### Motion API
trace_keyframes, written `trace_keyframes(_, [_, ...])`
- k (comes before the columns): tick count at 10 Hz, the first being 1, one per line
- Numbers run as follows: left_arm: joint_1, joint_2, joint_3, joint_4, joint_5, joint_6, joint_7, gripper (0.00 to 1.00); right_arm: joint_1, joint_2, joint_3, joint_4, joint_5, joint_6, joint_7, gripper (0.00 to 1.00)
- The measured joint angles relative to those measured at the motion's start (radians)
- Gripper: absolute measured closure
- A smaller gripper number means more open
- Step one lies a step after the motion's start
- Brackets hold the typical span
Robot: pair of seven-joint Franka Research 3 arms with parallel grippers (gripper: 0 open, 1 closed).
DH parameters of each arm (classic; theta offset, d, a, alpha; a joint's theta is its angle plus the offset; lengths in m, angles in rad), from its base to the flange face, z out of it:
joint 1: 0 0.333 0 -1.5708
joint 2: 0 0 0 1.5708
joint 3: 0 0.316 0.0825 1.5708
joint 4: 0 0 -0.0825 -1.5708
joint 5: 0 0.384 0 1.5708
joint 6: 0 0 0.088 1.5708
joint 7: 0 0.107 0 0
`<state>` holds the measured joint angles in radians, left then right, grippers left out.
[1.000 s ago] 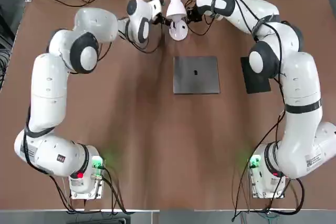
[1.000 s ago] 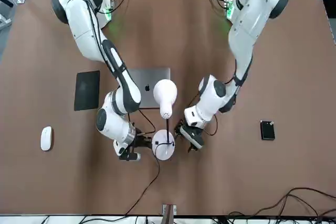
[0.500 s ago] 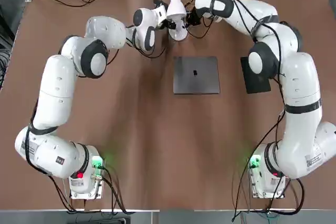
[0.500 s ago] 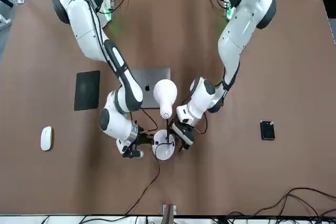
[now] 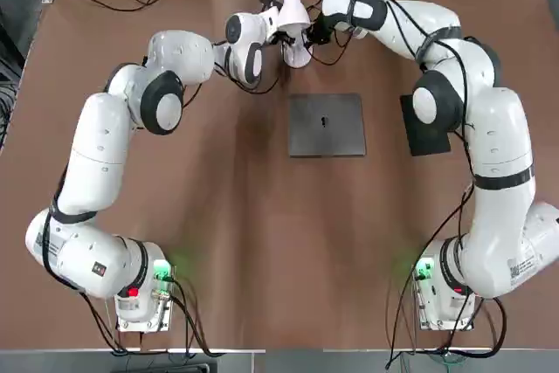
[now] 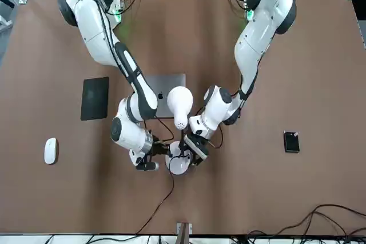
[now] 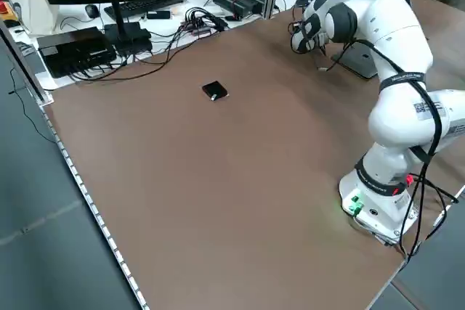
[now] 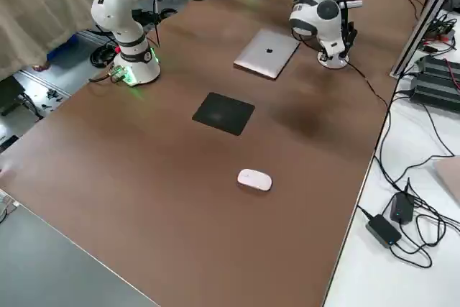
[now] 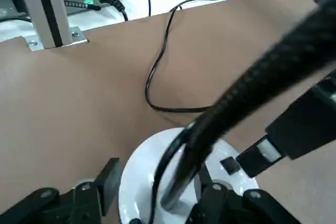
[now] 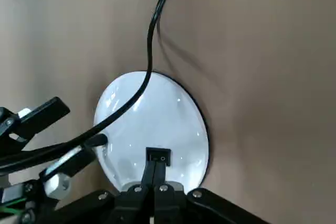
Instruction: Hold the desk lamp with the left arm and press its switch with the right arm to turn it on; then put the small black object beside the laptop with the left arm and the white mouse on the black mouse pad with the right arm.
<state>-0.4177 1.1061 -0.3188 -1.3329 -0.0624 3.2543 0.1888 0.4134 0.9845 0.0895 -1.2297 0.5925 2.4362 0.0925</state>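
Note:
The white desk lamp (image 5: 293, 8) stands at the table's far edge on a round base (image 6: 178, 165). My left gripper (image 9: 157, 192) is open, and its fingers (image 9: 107, 179) straddle the lamp's black stem (image 9: 181, 177) just above the base. One finger stands clear of the stem. My right gripper (image 10: 155, 174) is shut, with its tips at the black switch (image 10: 158, 156) on the base. The small black object (image 6: 291, 141) lies far off on the left arm's side. The white mouse (image 6: 50, 151) lies beyond the black mouse pad (image 6: 95, 98).
The closed grey laptop (image 5: 326, 124) lies mid-table, just in front of the lamp. The lamp's black cord (image 10: 157, 19) runs off the far edge toward a white bench with cables and power bricks (image 8: 392, 217). Both arms arch over the table's far half.
My left gripper moved in from beside the lamp to its stem, and its fingers narrowed around it. The right gripper stayed shut at the base and edged closer.

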Motion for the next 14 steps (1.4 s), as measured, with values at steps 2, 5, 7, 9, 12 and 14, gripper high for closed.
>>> trace_keyframes(2, [-0.026,0.015,0.009,0.000,0.000,0.031,0.001,0.56,0.001,0.000,0.002,-0.001,0.003,-0.004,0.001,0.99])
trace_keyframes(5, [-0.037,0.027,0.020,0.002,0.000,0.064,0.001,0.57,0.001,0.000,0.002,-0.002,0.007,-0.004,0.001,0.99])
trace_keyframes(7, [-0.036,0.036,0.024,0.002,0.000,0.086,0.001,0.57,0.004,0.000,0.004,-0.002,0.013,-0.004,0.001,0.99])
trace_keyframes(9, [-0.033,0.038,0.025,0.002,0.000,0.099,0.001,0.59,0.011,0.000,0.005,-0.004,0.017,-0.003,0.001,0.99])
trace_keyframes(12, [-0.039,0.044,0.025,-0.001,0.002,0.149,0.001,0.77,0.012,0.000,0.005,-0.004,0.017,-0.001,0.001,0.99])
trace_keyframes(14, [-0.042,0.047,0.025,-0.001,0.002,0.166,0.002,0.83,0.012,0.000,0.005,-0.005,0.017,0.000,0.001,0.99])
